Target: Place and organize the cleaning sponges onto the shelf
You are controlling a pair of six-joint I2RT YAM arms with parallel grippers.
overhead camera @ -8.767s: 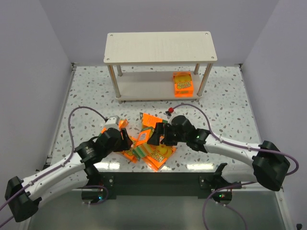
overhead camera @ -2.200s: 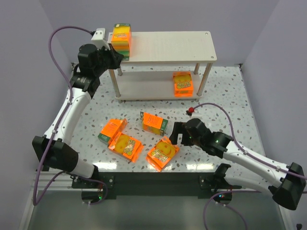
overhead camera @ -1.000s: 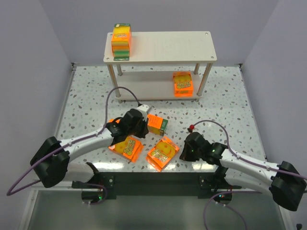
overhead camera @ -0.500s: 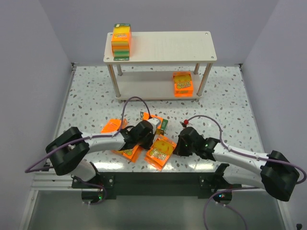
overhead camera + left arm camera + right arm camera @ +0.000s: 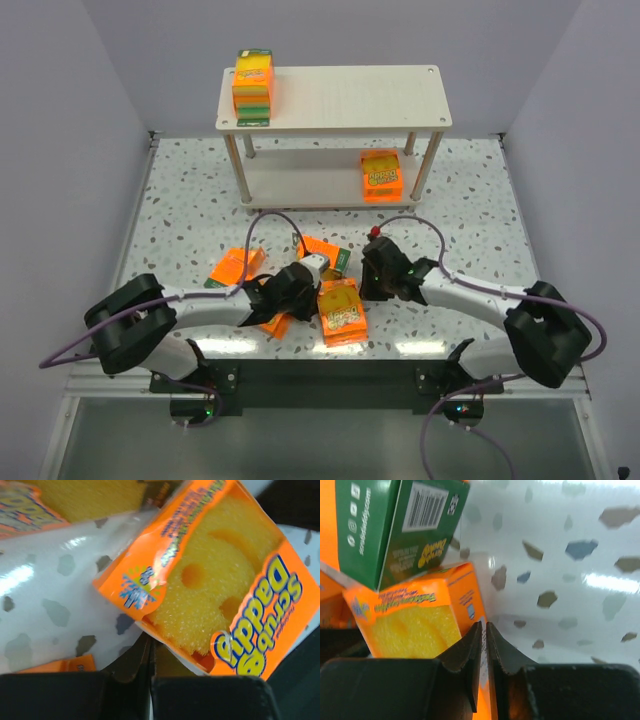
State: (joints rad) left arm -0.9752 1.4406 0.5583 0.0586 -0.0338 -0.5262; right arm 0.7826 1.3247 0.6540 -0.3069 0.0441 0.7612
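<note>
On shelf [image 5: 340, 98]: one of cleaning sponges [image 5: 253, 82] upright at left end of top board, another [image 5: 381, 176] at right end of lower board. Four more lie clustered on speckled table [image 5: 180, 200] near arm bases. Left gripper [image 5: 151, 672] pressed fully together, tips at edge of yellow-faced pack [image 5: 210, 590]. Right gripper [image 5: 483, 645] narrow, only slit between fingers, just beside orange pack corner [image 5: 420, 615]

Shelf [image 5: 340, 95] top free right of corner pack [image 5: 253, 82]; lower pack [image 5: 381, 177] blocks right end.
</note>
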